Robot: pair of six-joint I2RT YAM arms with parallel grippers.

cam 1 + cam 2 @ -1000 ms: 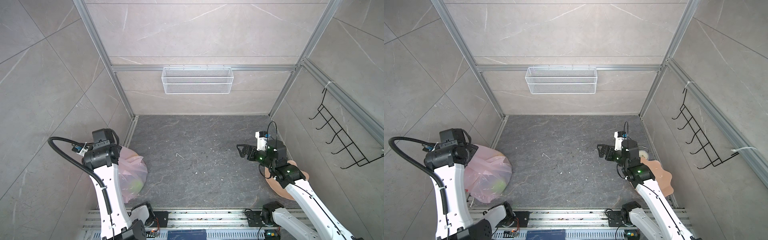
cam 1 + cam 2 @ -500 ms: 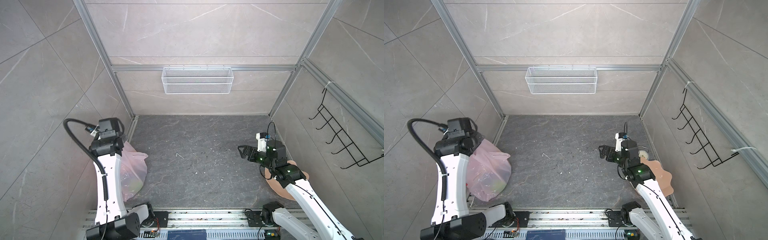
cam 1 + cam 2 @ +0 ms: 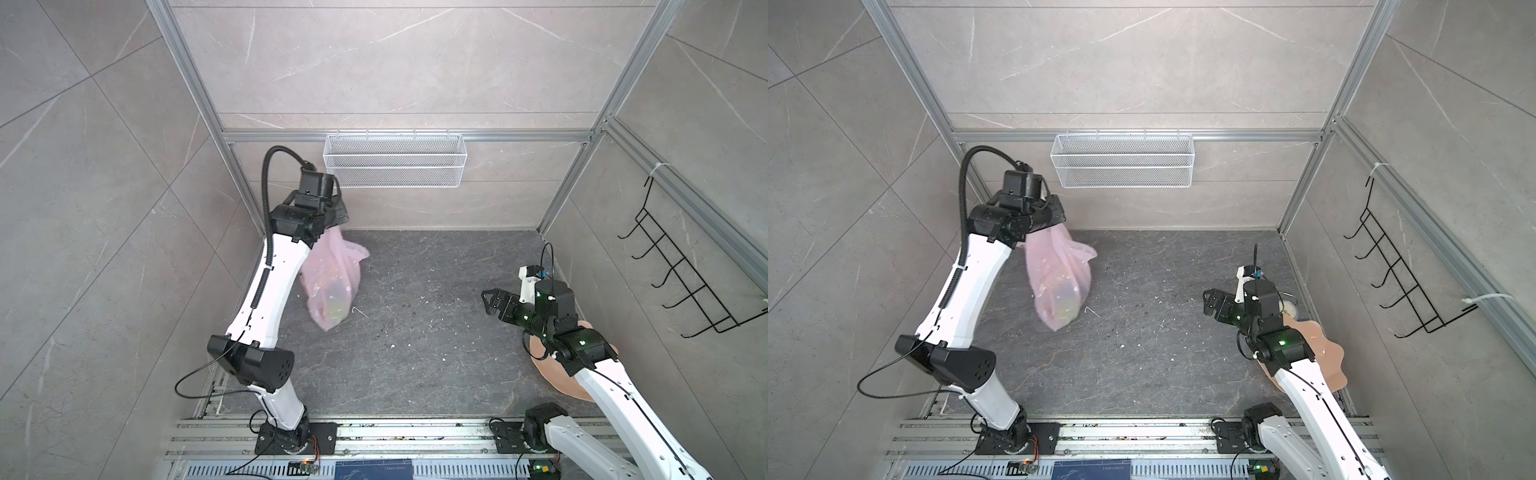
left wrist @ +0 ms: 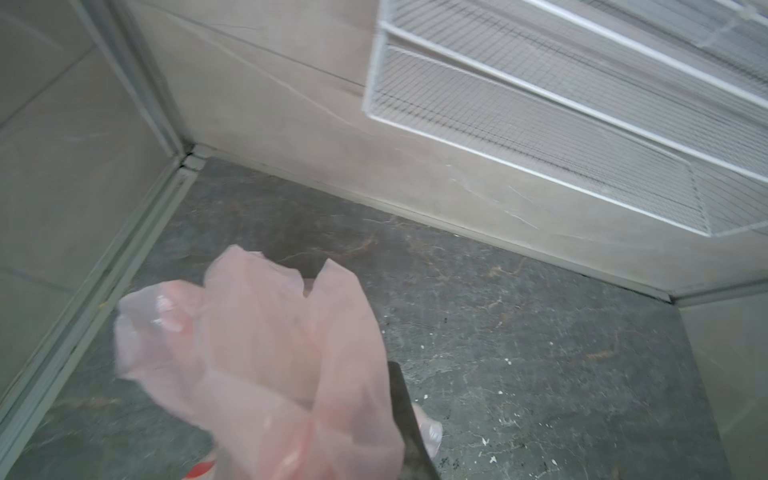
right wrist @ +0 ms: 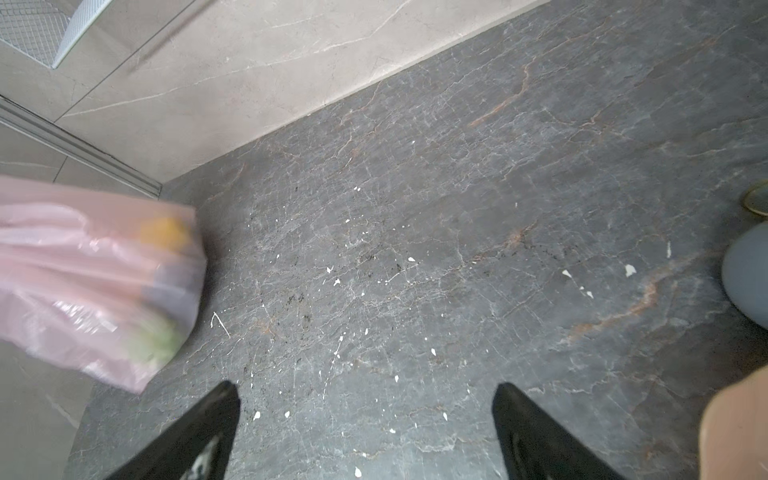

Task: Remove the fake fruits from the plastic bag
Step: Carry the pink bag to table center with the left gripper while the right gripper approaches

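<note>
One mesh basket (image 3: 394, 166) near plastic bag (image 3: 332, 282)

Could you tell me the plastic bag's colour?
The plastic bag is pale pink; see a top view.

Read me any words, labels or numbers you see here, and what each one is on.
No text can be read.
On the plastic bag: red print, too blurred to read.
On the blue panel at the front rail: faint lettering, too small to read.
</note>
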